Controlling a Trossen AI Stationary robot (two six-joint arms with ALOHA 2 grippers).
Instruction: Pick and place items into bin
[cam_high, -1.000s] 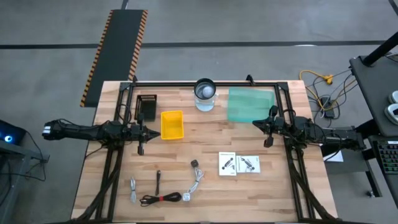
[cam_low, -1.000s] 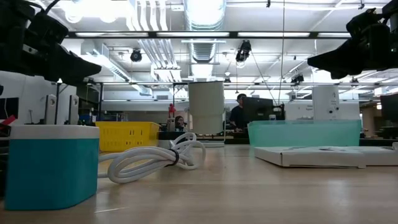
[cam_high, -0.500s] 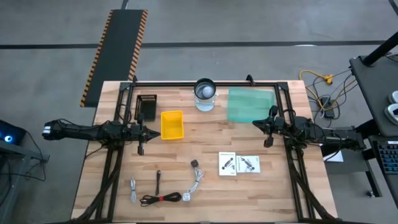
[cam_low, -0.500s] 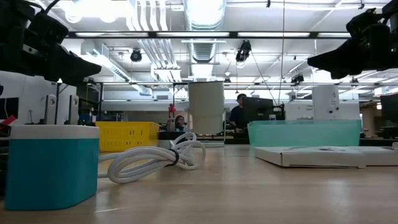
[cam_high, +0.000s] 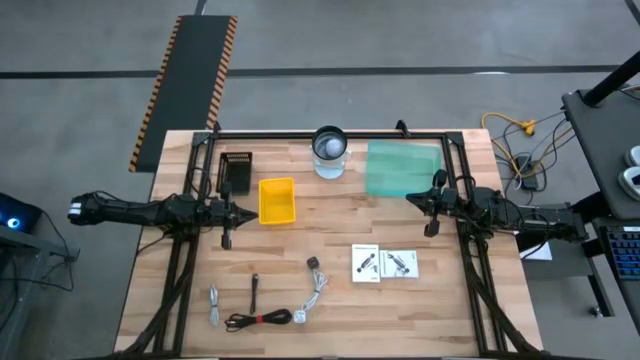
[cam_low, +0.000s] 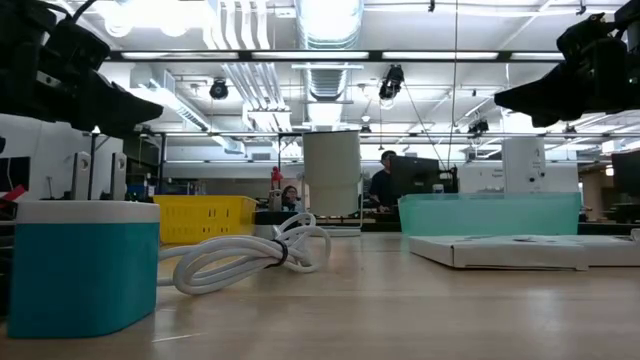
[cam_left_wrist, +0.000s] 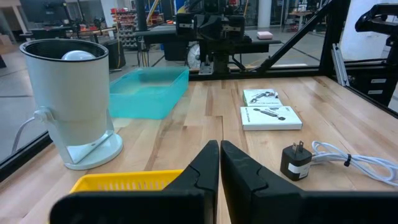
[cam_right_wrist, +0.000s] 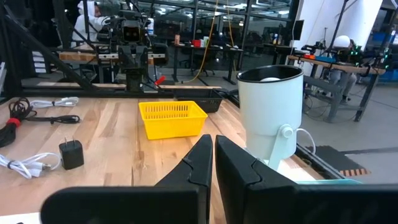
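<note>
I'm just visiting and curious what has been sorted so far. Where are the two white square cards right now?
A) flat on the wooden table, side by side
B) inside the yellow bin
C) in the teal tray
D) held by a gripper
A: the high view shows the two white cards lying side by side on the table, apart from the yellow bin and both grippers.

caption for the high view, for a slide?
Both arms wait, left gripper and right gripper shut and empty; cards, cables lie unpicked below the yellow bin.
</note>
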